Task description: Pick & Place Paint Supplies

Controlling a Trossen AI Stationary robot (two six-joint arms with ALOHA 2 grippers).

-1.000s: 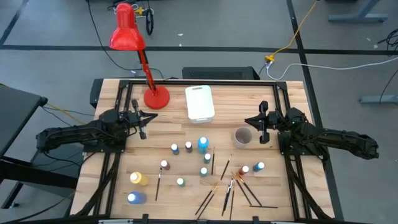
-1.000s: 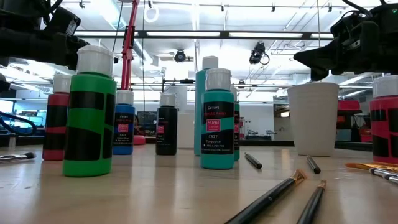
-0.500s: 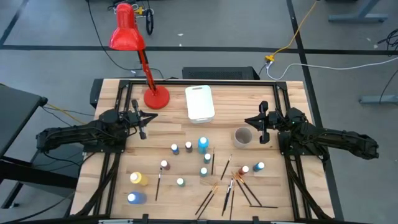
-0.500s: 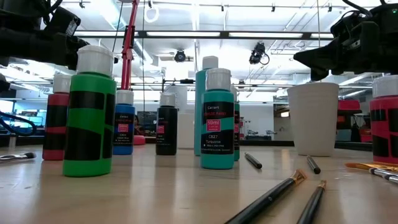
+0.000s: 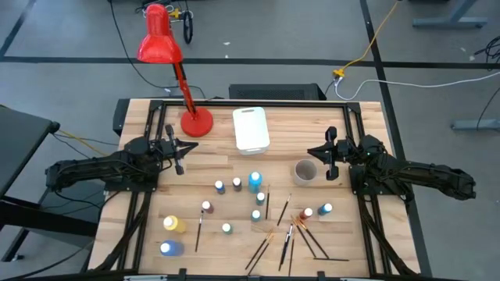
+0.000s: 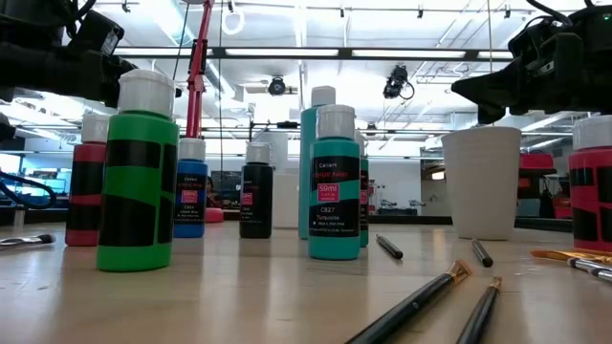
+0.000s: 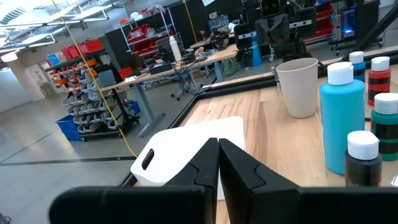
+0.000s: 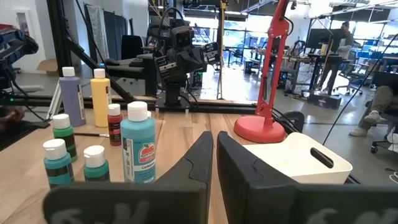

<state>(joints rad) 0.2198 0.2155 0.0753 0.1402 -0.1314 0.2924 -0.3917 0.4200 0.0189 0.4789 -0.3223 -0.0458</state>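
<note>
bottles: white-capped paint bottles [image 5: 237,195] stand mid-table, near side; likely light, rigid, slick plastic, best gripped across the body below the cap.
brushes: thin paintbrushes [image 5: 287,234] lie scattered near right; light, prone to roll, best pinched mid-handle.
grippers: left gripper [image 5: 178,153] and right gripper [image 5: 329,154] hover at far sides, jaws closed, empty.

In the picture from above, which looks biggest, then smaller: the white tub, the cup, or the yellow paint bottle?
1. white tub
2. cup
3. yellow paint bottle, only slightly smaller than the cup
</note>
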